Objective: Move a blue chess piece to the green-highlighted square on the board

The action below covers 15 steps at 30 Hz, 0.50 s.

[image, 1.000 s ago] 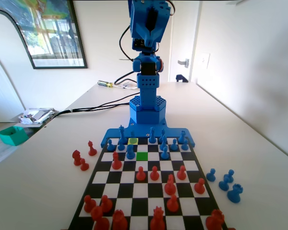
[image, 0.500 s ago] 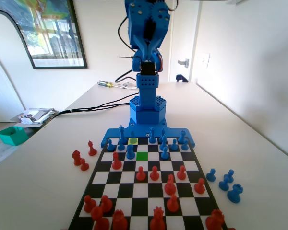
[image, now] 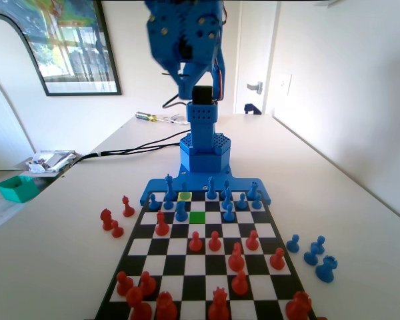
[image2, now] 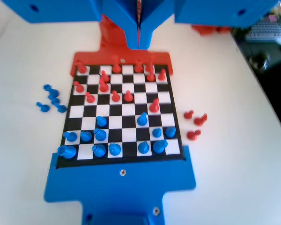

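Your arm has swung right; gripper [image2: 138, 40] jaws closed, empty. The blue chess piece [image: 169, 185] stands upright.

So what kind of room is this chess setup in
Probably a home room or small office: a white table bearing the board, a framed picture on the wall, and a white door with a lever handle behind the arm.

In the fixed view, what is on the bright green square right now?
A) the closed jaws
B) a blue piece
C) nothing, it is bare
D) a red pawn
C: the green-highlighted square shows its whole green face with no piece on it; blue pieces stand on neighbouring squares of the board.
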Tool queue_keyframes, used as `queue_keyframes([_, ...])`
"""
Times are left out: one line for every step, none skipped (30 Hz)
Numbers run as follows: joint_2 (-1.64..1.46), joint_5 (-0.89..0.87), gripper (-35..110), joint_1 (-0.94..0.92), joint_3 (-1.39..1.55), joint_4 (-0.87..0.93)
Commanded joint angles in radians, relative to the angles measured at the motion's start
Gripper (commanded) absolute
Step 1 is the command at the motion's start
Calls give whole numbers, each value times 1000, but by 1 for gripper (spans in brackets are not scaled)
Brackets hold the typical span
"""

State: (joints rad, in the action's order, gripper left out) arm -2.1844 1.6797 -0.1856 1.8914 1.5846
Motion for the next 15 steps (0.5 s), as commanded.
queue_keyframes([110,-29,1,-34,-87,34])
queue_keyframes([140,-38,1,-37,-94,46])
queue_keyframes([164,-43,1,-41,-101,61])
queue_keyframes([186,-38,1,-46,-106,77])
queue_keyframes([209,-34,1,-49,-107,89])
queue_keyframes([225,-32,1,-51,-103,95])
queue_keyframes([244,-32,1,-51,-97,100])
queue_keyframes([262,-31,1,-48,-86,104])
queue_keyframes([279,-31,1,-44,-69,104])
queue_keyframes([299,-32,1,-41,-51,103])
queue_keyframes([324,-35,1,-38,-35,104])
queue_keyframes([350,-32,1,-38,-21,106])
queue_keyframes([374,-31,1,-40,-3,103])
queue_keyframes([403,-29,1,-43,11,98])
queue_keyframes([431,-26,2,-49,18,97])
